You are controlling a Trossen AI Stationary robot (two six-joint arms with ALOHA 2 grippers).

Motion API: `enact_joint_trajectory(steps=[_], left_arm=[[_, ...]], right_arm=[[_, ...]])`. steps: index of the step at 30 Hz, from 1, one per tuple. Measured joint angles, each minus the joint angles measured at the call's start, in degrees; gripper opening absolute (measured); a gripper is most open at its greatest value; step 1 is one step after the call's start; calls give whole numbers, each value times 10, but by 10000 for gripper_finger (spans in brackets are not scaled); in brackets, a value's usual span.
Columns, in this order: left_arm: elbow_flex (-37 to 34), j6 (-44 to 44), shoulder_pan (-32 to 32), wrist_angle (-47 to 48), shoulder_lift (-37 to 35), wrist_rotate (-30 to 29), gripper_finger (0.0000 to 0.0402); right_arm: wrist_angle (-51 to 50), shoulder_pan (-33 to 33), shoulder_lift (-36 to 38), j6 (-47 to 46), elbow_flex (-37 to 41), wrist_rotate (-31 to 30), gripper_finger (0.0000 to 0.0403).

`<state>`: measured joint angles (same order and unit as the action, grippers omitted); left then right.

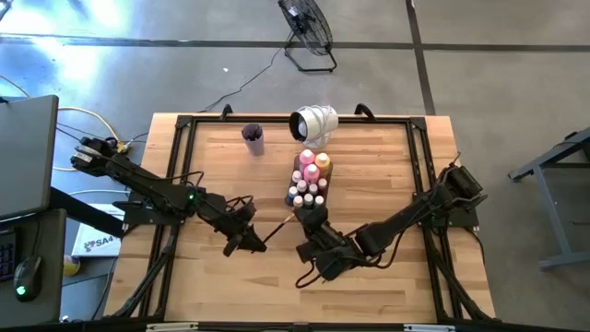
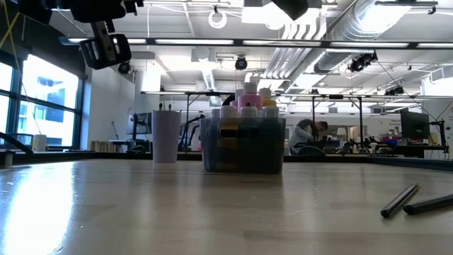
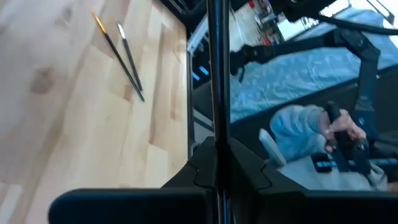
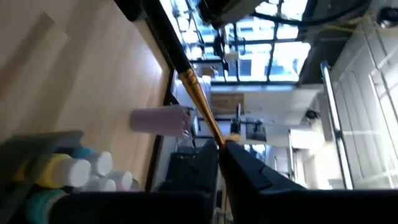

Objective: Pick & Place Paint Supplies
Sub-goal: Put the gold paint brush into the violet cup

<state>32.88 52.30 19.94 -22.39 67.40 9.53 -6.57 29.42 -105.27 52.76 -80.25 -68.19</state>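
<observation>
A thin paintbrush [image 1: 278, 226] spans the gap between my two grippers above the table, in front of the clear tray [image 1: 324, 171] of paint bottles [image 1: 312, 169]. My left gripper [image 1: 251, 242] is shut on its dark part and my right gripper [image 1: 307, 221] on its golden end. Two more paintbrushes [image 3: 124, 59] lie flat side by side on the wood; the low view shows them at the near right [image 2: 410, 200]. In the low view the bottles [image 2: 248, 99] stand upright in the tray [image 2: 243, 152]. My left gripper pinches the brush's dark shaft [image 3: 216, 124] between its two fingers. The shaft runs straight on from the fingers toward the other arm, clear of the table. My right gripper has the brush's golden end [image 4: 214, 132] between its fingertips. The dark handle [image 4: 165, 37] slants away from them toward my left arm.
A lilac cup [image 1: 253, 138] stands upright at the far left of the tray, also seen in the low view [image 2: 166, 134]. A white lamp-like object [image 1: 313, 122] lies at the table's far edge. Bare wood stretches along the near side. A person sits beyond the table [image 3: 305, 130].
</observation>
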Motion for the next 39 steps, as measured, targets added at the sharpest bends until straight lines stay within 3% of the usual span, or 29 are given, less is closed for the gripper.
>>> enact_joint_trajectory(steps=[5, 10, 13, 17, 19, 22, 25, 27, 31, 39], left_arm=[[0, -9, 0, -4, 0, 4, 11], [1, -43, 0, -11, -1, 0, 11], [1, -59, 0, -9, -1, 0, 11], [1, -77, 0, -9, -1, -8, 11], [1, -96, 0, -8, -1, -15, 11], [1, -147, 0, -8, -1, -46, 11], [1, -211, 0, -7, 0, -112, 11], [1, -253, 0, -7, 0, -177, 11], [1, -331, -1, -25, 8, -271, 11], [1, -471, 0, -150, 63, -279, 10]], right_arm=[[0, 7, 0, -3, 0, -2, 77], [-1, 22, 0, -33, 0, -105, 132], [-8, 38, 10, -49, 1, -142, 142], [-26, 66, 37, -111, 1, -131, 138], [-63, 78, 60, -202, 1, -83, 133], [-142, 80, 99, -398, 1, 70, 127], [-186, 57, 122, -574, 7, 201, 123], [-184, 40, 124, -640, 18, 242, 123], [-117, 11, 122, -684, 51, 268, 123], [96, -38, 122, -661, 104, 299, 116]])
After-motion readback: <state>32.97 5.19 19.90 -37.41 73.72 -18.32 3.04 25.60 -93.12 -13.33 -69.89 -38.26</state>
